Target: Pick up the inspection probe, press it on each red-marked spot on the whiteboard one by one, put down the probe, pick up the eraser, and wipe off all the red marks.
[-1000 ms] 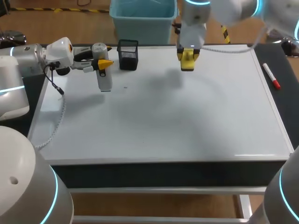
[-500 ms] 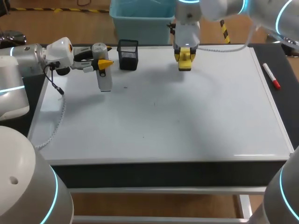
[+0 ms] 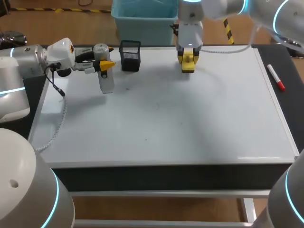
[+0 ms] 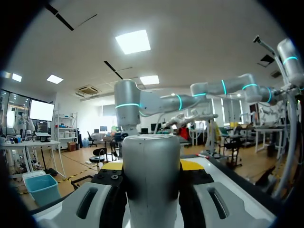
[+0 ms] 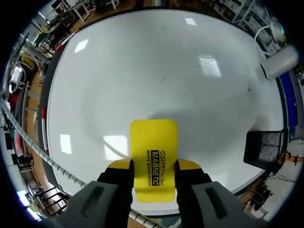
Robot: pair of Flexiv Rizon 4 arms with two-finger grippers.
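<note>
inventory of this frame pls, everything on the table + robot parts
whiteboard: 1, white, covers most of the table
probe: 1, silver-grey, upright at the far left of the whiteboard, in the left pincer
cable: 2, white, one along the whiteboard's left edge, one at the right arm
mesh cup: 1, black, far edge, beside the probe
eraser: 1, yellow, far edge near the middle, in the right pincer
marker: 2, white with red cap, right of the whiteboard
left pincer: shut on the probe
right pincer: shut on the eraser
</note>
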